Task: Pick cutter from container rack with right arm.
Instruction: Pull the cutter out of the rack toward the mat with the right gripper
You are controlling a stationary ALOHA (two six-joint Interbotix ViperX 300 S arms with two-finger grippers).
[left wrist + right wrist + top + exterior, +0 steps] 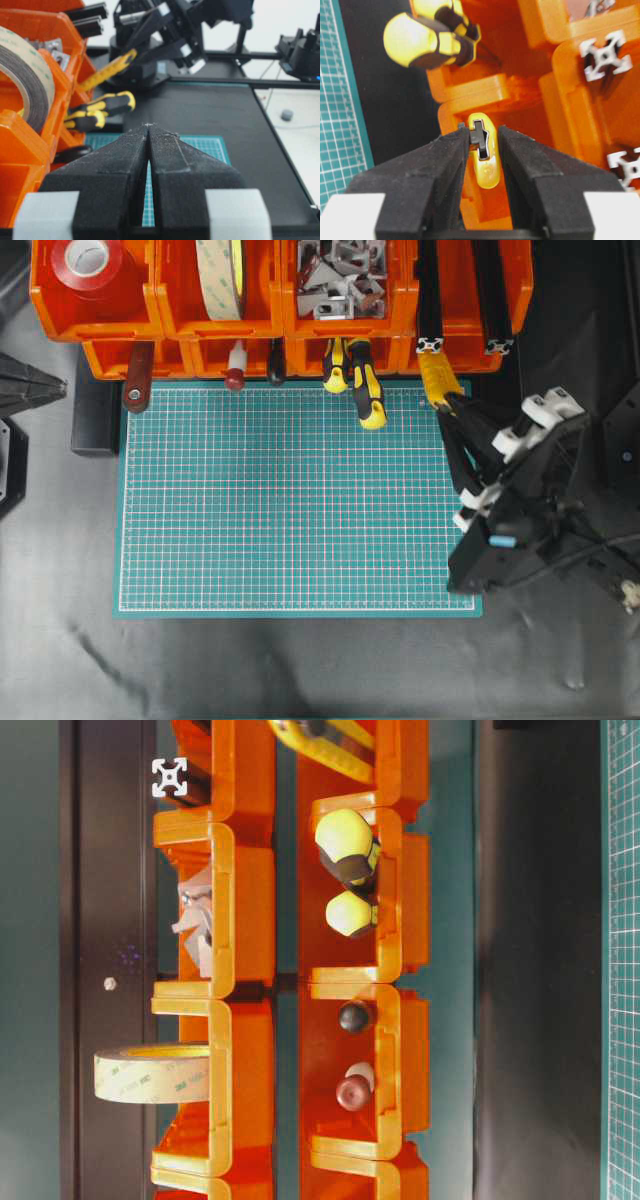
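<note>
The yellow cutter [438, 375] sticks out of the lower right bin of the orange container rack [170, 325] and reaches the mat's far right corner. My right gripper [446, 406] has its two black fingers closed on the cutter's free end. In the right wrist view the fingertips [462, 132] press both sides of the cutter [485, 155], at its dark slider. The left wrist view shows the cutter [107, 70] slanting out of the rack. My left gripper [148, 125] is shut and empty, at the far left [58, 388].
Two yellow-and-black screwdrivers [365, 385] poke out of the bin left of the cutter. Red-brown handles [137, 380], tape rolls [222, 275], metal brackets [345, 275] and black extrusions [465, 290] fill the other bins. The green mat [290, 500] lies in front.
</note>
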